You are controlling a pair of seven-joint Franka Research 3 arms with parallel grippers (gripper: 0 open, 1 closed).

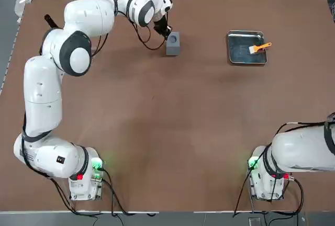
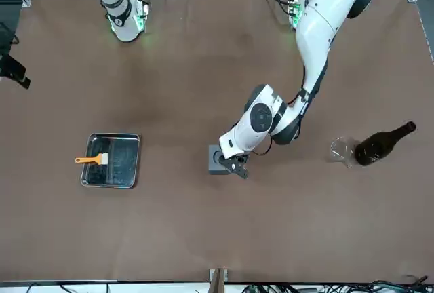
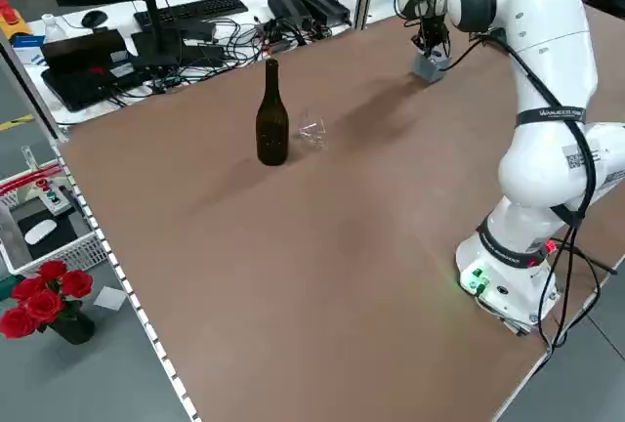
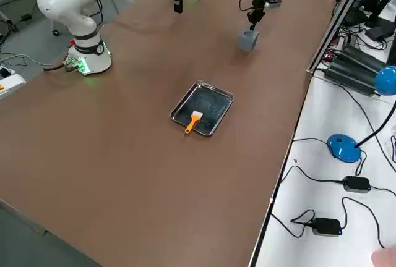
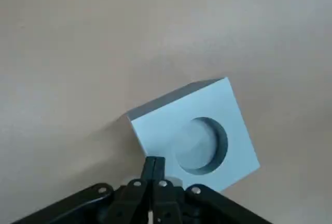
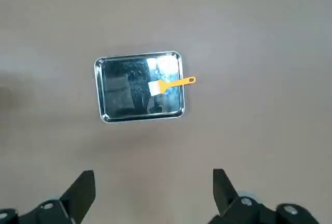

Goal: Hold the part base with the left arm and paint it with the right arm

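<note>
Part base: I count one (image 5: 233,146), on the counter (image 1: 152,111), just beside my left claw (image 5: 153,163).
Left claw: its two fingers are together.
Right claw (image 6: 154,182): fingers apart.
Tray: one (image 6: 116,97).
Brush: one (image 6: 176,83), in the tray, handle over the rim.
Bottle: one (image 3: 272,129).

The bottle (image 3: 272,119) stands upright to the left of the left fingers (image 5: 148,169). A clear item (image 3: 312,131) lies between bottle and fingers. Beyond the fingers, a white tabletop (image 4: 309,251) carries a keyboard (image 3: 202,10) and cables (image 3: 237,48). Roses (image 3: 44,300) are positioned well apart, farther left.
</note>
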